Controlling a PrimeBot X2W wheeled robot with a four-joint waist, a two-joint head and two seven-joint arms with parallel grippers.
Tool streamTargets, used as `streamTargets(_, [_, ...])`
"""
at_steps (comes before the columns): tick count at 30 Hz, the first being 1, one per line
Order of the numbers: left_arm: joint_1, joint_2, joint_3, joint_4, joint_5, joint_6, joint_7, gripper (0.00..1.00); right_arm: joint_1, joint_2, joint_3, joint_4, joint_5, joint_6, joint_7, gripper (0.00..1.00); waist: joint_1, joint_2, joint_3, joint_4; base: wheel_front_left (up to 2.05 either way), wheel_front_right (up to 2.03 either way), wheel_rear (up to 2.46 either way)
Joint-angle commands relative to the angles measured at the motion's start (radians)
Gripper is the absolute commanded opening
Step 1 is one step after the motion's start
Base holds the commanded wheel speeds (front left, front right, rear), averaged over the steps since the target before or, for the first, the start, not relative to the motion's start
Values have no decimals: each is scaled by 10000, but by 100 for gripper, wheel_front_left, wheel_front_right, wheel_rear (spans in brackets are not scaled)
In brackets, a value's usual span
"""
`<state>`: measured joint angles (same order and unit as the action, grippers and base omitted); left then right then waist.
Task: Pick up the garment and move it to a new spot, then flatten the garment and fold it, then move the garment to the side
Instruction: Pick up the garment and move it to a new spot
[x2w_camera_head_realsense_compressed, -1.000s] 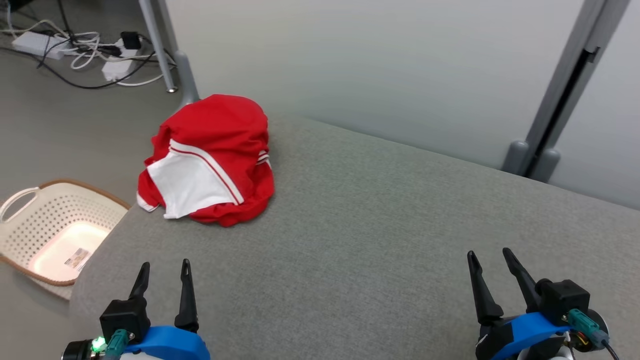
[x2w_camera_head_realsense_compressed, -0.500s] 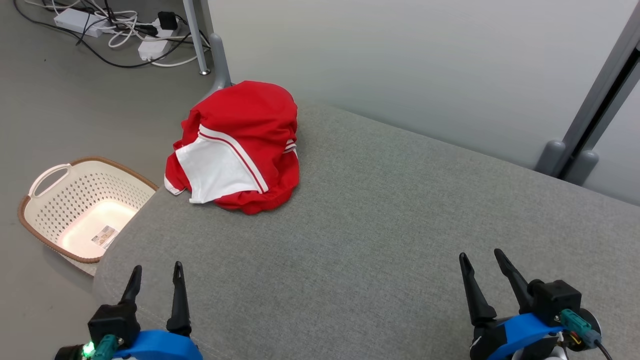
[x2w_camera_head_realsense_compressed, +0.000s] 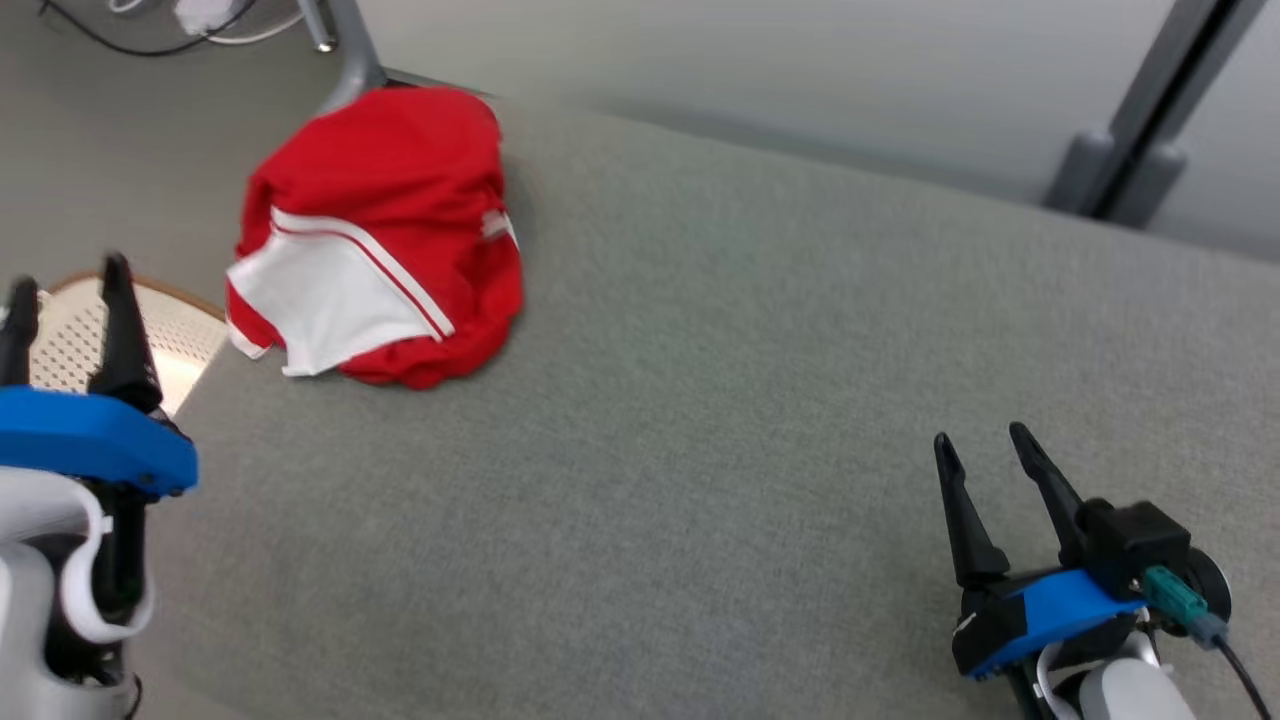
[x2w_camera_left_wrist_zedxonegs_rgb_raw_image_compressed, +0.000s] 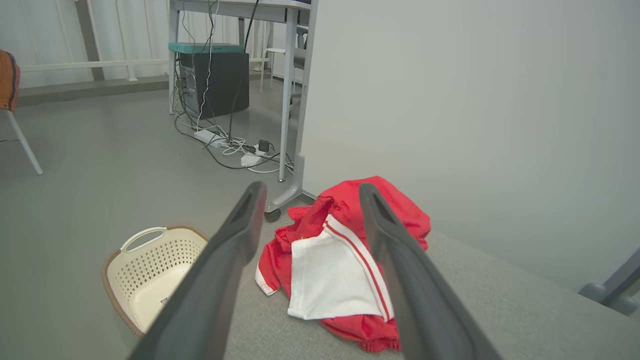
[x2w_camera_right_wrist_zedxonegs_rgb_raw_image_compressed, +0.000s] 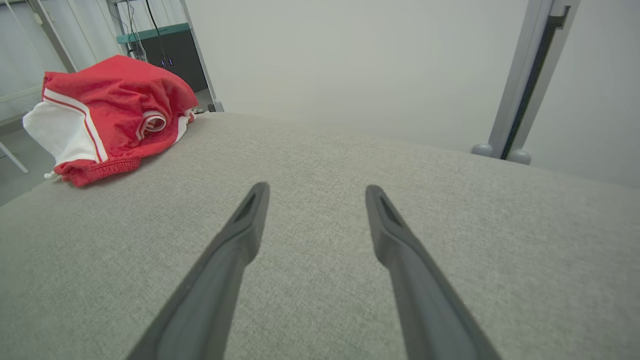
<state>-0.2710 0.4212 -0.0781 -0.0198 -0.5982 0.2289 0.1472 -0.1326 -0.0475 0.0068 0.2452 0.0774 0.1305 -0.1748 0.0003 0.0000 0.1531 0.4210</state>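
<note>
The garment (x2w_camera_head_realsense_compressed: 375, 235) is a crumpled red piece with a white panel and white stripes, heaped near the far left corner of the grey padded surface (x2w_camera_head_realsense_compressed: 720, 380). From the left wrist view the garment (x2w_camera_left_wrist_zedxonegs_rgb_raw_image_compressed: 345, 260) lies ahead between the fingers. In the right wrist view the garment (x2w_camera_right_wrist_zedxonegs_rgb_raw_image_compressed: 107, 115) sits far off to the upper left. My left gripper (x2w_camera_head_realsense_compressed: 68, 285) is raised at the left edge, open and empty, well short of the garment. My right gripper (x2w_camera_head_realsense_compressed: 985, 445) hovers open and empty over the near right of the surface.
A cream perforated basket (x2w_camera_left_wrist_zedxonegs_rgb_raw_image_compressed: 150, 270) stands on the floor left of the surface, partly behind my left gripper (x2w_camera_left_wrist_zedxonegs_rgb_raw_image_compressed: 310, 192). Cables and power strips (x2w_camera_left_wrist_zedxonegs_rgb_raw_image_compressed: 235, 147) lie on the floor beyond. A grey wall and a post (x2w_camera_head_realsense_compressed: 1130, 150) border the far side.
The head camera has tilted and shifted. My left gripper has risen and moved left toward the basket side; the right gripper has lowered slightly. The garment lies as before.
</note>
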Motion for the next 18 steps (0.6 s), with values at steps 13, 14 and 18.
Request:
streamTargets(13, [-2890,1720,1582,2716,-1569,-264,2038,100,-1000,-50,263,-1462,-717,5,558,100,-3,0,2619,-2203,0,0,0])
streamTargets(14, [-3092,1803,1747,2972,-1771,-307,2118,100,-1061,-49,271,-1547,-717,5,583,100,-3,0,2812,-2367,0,0,0])
streamTargets(18, [-3470,2062,1907,3760,-2044,-392,2517,100,-1171,-47,295,-1779,-751,5,627,100,-3,0,3274,-2790,0,0,0])
